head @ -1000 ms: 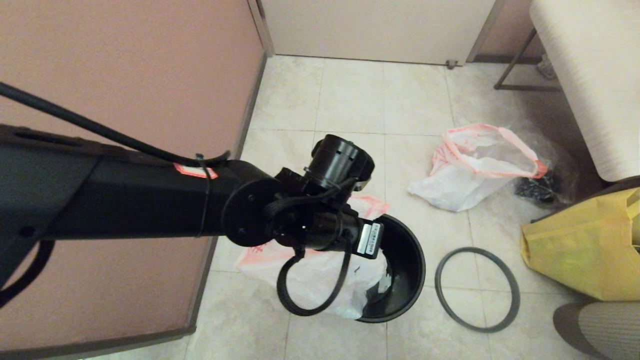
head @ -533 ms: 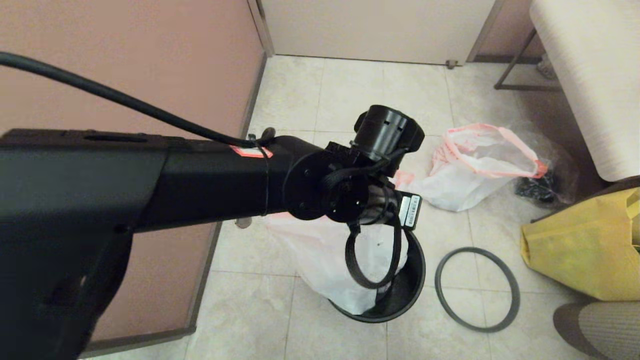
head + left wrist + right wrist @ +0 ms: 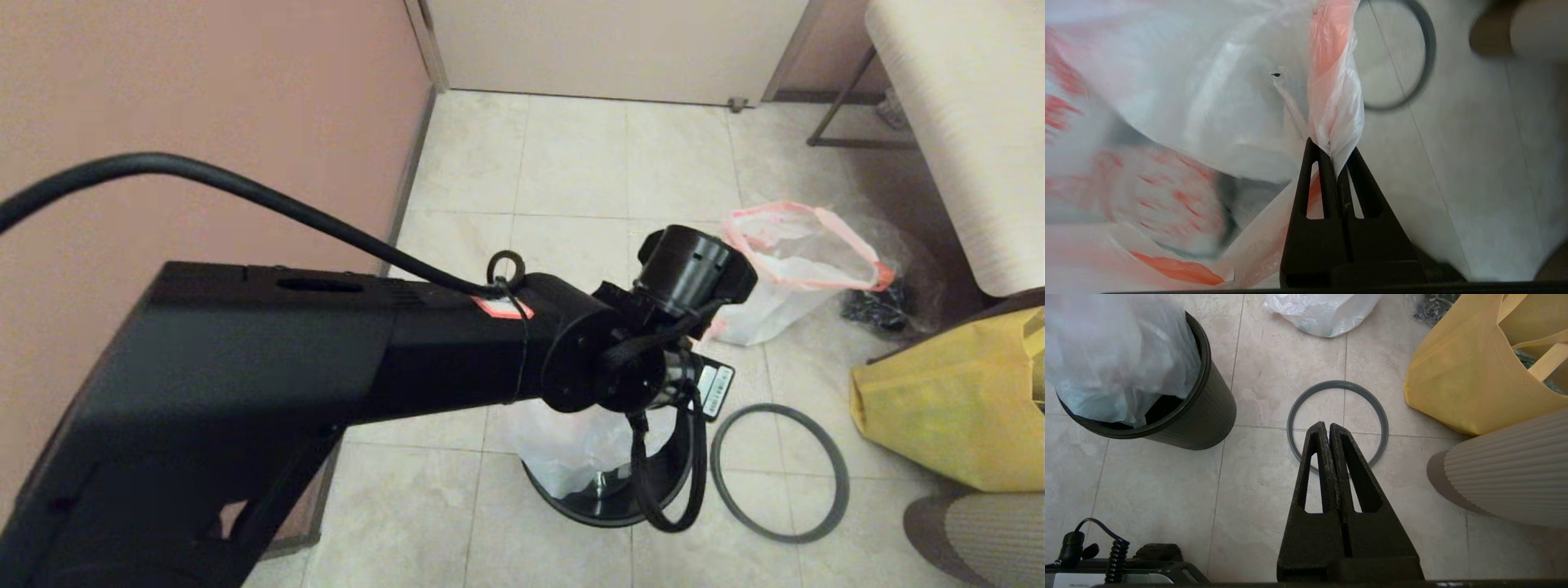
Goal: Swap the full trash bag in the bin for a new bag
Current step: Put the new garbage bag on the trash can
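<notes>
My left gripper [image 3: 1333, 149] is shut on the twisted pink-red rim of the new bag [image 3: 1208, 102]. This limp white bag [image 3: 571, 445] with red printing hangs into the mouth of the black bin [image 3: 588, 510]. In the head view my left wrist hides the fingers. The right wrist view shows the bag [image 3: 1114, 355] bunched in the bin [image 3: 1208, 412]. The grey hoop [image 3: 780, 537] lies flat on the floor right of the bin. My right gripper [image 3: 1329, 426] hangs shut and empty above the hoop [image 3: 1337, 383]. The full trash bag [image 3: 784, 278] rests on the floor further back.
A big yellow bag [image 3: 947, 408] stands right of the hoop, with a ribbed beige object [image 3: 980, 531] in front of it. A clear bag with black stuff [image 3: 890, 302] lies behind the full bag. A pink wall [image 3: 204, 122] runs along the left.
My left arm has swung to the right with the new bag. The bag has moved from the bin's left side to over its mouth, and the bin stands as it did.
</notes>
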